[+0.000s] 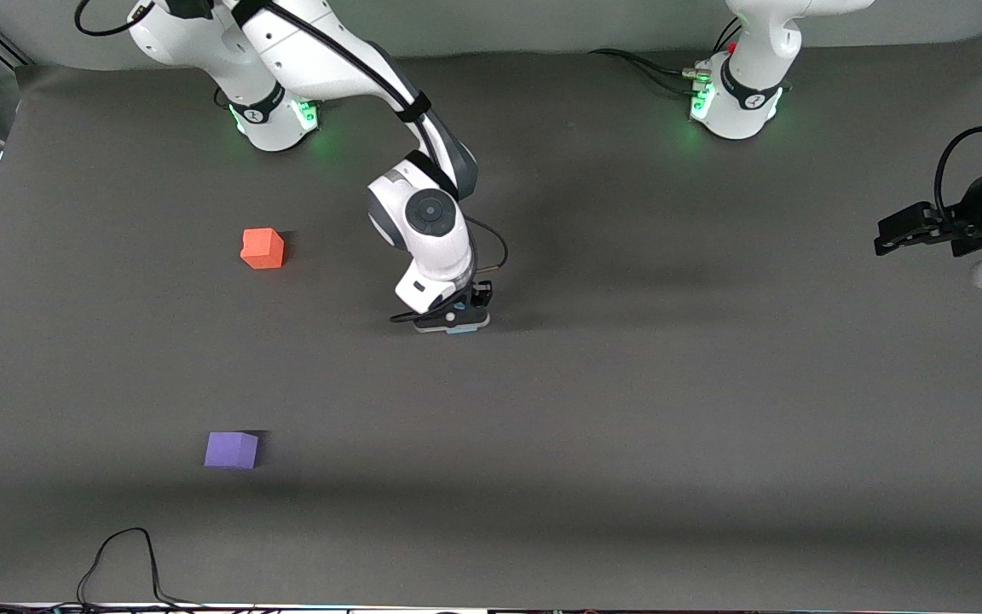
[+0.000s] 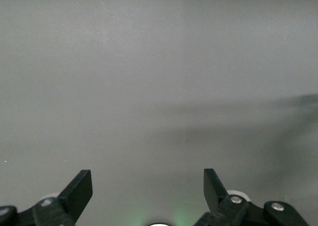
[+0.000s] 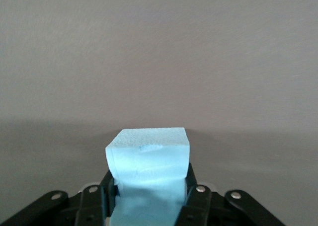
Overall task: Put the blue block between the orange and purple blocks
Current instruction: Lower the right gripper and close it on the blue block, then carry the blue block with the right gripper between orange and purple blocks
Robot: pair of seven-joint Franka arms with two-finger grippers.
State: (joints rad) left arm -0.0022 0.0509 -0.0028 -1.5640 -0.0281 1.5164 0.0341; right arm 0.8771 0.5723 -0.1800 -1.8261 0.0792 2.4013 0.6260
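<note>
The blue block (image 3: 148,159) is just above the dark mat near the table's middle, squeezed between the jaws of my right gripper (image 3: 149,182). In the front view only a sliver of the blue block (image 1: 462,330) shows under the right gripper (image 1: 457,322), which is shut on it. The orange block (image 1: 262,248) sits toward the right arm's end of the table. The purple block (image 1: 232,449) lies nearer to the front camera than the orange one. My left gripper (image 1: 887,235) waits open over the left arm's end of the table, and the left gripper (image 2: 147,186) has nothing between its fingers.
A black cable (image 1: 120,554) loops over the mat's edge nearest the front camera, close to the purple block. The two arm bases (image 1: 274,119) (image 1: 738,107) stand along the edge farthest from the camera. Bare grey mat (image 1: 627,409) lies around the blocks.
</note>
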